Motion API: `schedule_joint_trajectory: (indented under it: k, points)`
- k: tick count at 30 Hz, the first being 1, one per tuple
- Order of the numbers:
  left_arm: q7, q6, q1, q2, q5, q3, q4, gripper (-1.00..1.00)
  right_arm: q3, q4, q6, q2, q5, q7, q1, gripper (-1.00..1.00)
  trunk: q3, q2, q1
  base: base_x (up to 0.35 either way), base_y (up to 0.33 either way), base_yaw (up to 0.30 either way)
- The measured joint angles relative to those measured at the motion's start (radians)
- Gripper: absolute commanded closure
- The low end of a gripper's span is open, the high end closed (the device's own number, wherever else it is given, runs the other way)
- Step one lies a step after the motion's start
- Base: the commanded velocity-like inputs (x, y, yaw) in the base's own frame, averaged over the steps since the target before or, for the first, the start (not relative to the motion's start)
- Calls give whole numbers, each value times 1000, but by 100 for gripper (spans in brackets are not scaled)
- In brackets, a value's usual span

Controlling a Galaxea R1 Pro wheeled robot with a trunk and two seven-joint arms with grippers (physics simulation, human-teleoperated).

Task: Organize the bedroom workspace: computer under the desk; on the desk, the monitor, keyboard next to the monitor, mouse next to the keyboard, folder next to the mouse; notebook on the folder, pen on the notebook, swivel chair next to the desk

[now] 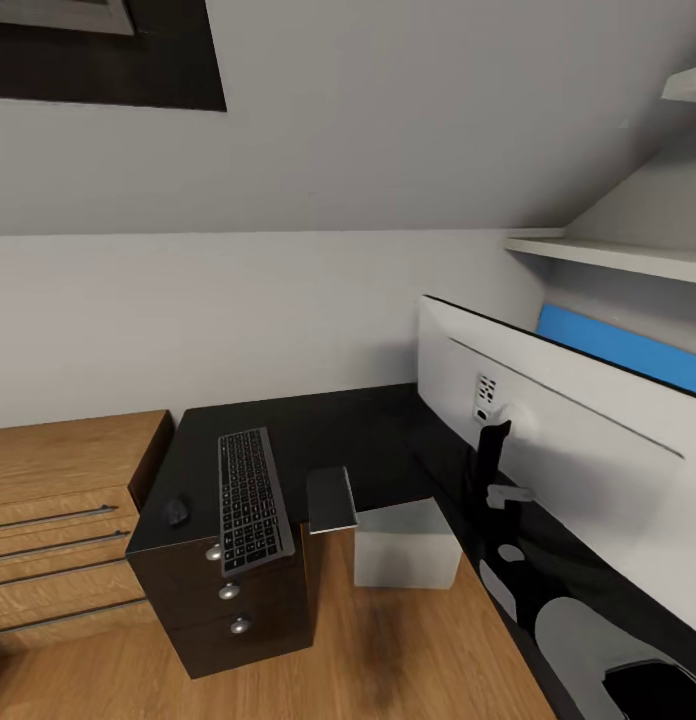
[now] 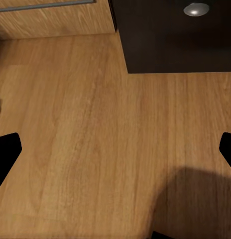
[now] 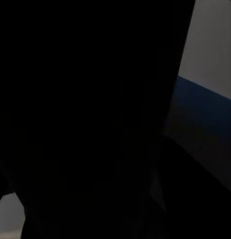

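Observation:
The black desk (image 1: 358,430) carries the keyboard (image 1: 252,500) at its left end, with the keyboard's near end hanging over the edge. The mouse (image 1: 176,511) lies just left of it. The monitor (image 1: 578,430) stands on the right wing with its light grey back and black foot (image 1: 491,470) toward me. The computer (image 1: 406,545) sits on the floor under the desk. A dark grey flat rectangle, seemingly the notebook (image 1: 331,498), lies at the desk's inner edge. My left gripper (image 2: 115,152) is open above the wood floor. The right wrist view is nearly black. Folder, pen and swivel chair are out of view.
The dark drawer unit (image 1: 228,610) with silver knobs (image 2: 196,8) stands under the desk's left end. A low wooden cabinet (image 1: 58,510) adjoins it on the left. A blue wall panel (image 1: 628,348) and a white shelf (image 1: 618,255) sit behind the monitor under a sloped ceiling.

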State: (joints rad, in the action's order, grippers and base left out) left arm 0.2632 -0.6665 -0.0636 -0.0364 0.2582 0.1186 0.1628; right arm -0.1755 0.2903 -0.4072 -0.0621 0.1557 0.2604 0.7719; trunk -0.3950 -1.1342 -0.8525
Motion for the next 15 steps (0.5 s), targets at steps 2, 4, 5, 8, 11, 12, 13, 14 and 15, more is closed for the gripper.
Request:
schedule_joint_trajectory:
  k: [2,4,5,8,11,12,13,14,15]
  points:
    - [0,0,0,0,0,0,0,-100,-4,-1,-3,0,6,1,0,100,0,0,0,0,0,0]
    - [0,0,0,0,0,0,0,-100,-1,0,-4,0,4,2,-1,100,0,0,0,0,0,0]
    - [0,0,0,0,0,0,0,-100,0,0,-4,1,3,1,-1,100,0,0,0,0,0,0]
    - [0,0,0,0,0,0,0,-100,2,0,-5,0,3,1,0,100,0,0,0,0,0,0]
    - [0,0,0,0,0,0,0,-100,2,0,-14,0,2,0,-1,100,0,0,0,0,0,0]
    - [0,0,0,0,0,0,0,-100,2,0,-21,0,1,0,-1,100,0,0,0,0,0,0]
    - [0,0,0,0,0,0,0,-100,4,-1,-34,0,0,0,-2,100,0,0,0,0,0,0]
    - [0,0,0,0,0,0,0,-100,2,0,-46,0,0,1,-2,100,0,0,0,0,0,0]
    - [0,0,0,0,0,0,0,-100,0,0,-52,0,-1,0,-1,100,0,0,0,0,0,0]
